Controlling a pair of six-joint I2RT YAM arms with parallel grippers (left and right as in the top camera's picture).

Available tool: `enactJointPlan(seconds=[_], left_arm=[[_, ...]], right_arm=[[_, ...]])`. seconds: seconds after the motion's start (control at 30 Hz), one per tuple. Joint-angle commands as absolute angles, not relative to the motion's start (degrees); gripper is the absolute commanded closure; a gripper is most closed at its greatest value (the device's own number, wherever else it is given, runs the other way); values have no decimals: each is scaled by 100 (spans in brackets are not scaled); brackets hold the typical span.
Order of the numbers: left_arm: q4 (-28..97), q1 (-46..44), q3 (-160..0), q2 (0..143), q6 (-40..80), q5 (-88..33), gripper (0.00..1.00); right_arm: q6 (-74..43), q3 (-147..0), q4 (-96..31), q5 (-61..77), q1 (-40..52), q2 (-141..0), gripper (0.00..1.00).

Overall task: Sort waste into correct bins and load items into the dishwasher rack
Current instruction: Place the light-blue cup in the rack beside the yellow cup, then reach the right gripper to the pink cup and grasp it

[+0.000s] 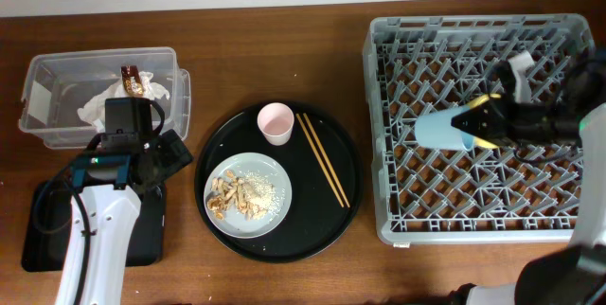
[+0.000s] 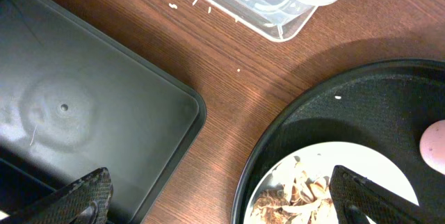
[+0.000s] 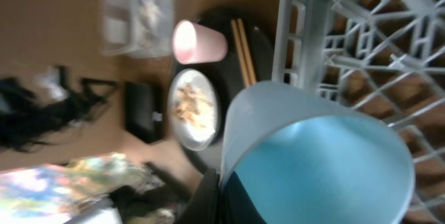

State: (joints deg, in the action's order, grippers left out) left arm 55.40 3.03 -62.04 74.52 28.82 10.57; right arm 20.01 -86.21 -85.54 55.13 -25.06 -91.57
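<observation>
My right gripper (image 1: 473, 121) is shut on the rim of the light-blue cup (image 1: 440, 128) and holds it on its side over the grey dishwasher rack (image 1: 398, 220); the cup fills the right wrist view (image 3: 320, 161). My left gripper (image 1: 169, 153) is open and empty, low over the wood between the shallow black tray (image 2: 83, 106) and the plate (image 2: 389, 175). The plate (image 1: 275, 177) holds tan food scraps (image 1: 237, 196). The pink cup (image 1: 275, 122) stands beside it. The napkin (image 1: 104, 104) and foil wrapper (image 1: 133, 80) lie in the clear tub (image 1: 57, 68). The yellow bowl is in the rack, partly hidden by my right gripper.
The plate, pink cup and wooden chopsticks (image 1: 322, 158) sit on a large round black tray (image 1: 331, 220) at the table's middle. The shallow black tray (image 1: 142, 229) lies under my left arm. A few rice grains (image 2: 182, 3) lie on the wood by the tub.
</observation>
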Motion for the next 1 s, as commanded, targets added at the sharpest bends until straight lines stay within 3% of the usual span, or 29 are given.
enactJointPlan(seconds=[0.0, 0.2, 0.47, 0.6, 0.63, 0.7, 0.77, 0.9, 0.97], left_arm=[[5540, 316, -6208, 7435, 2954, 1122, 1], [5540, 316, -6208, 7435, 2954, 1122, 1], [5540, 316, -6208, 7432, 2954, 1122, 1], [5540, 316, -6208, 7432, 2954, 1122, 1], [5540, 316, -6208, 7432, 2952, 1122, 1], [5540, 316, -6208, 7435, 2954, 1122, 1], [5540, 316, -6208, 7432, 2954, 1122, 1], [5540, 316, -6208, 7432, 2954, 1122, 1], [5540, 316, -6208, 7432, 2954, 1122, 1]], right_arm=[[2637, -7776, -8055, 7400, -3092, -9612, 96], [2580, -7627, -7472, 7540, -3199, -11196, 96], [2143, -7629, -7817, 6082, -3951, -11161, 94], [770, -7802, -7555, 4637, -3951, -10276, 81], [217, -7822, -7450, 3999, -3951, -9802, 75], [-421, -7824, -7400, 3188, -3942, -8823, 51], [-528, -7824, -7411, 3059, -3927, -8066, 47], [-519, -7824, -7336, 3183, -2862, -7415, 54], [-727, -7848, -6836, 2950, -1247, -7354, 54]])
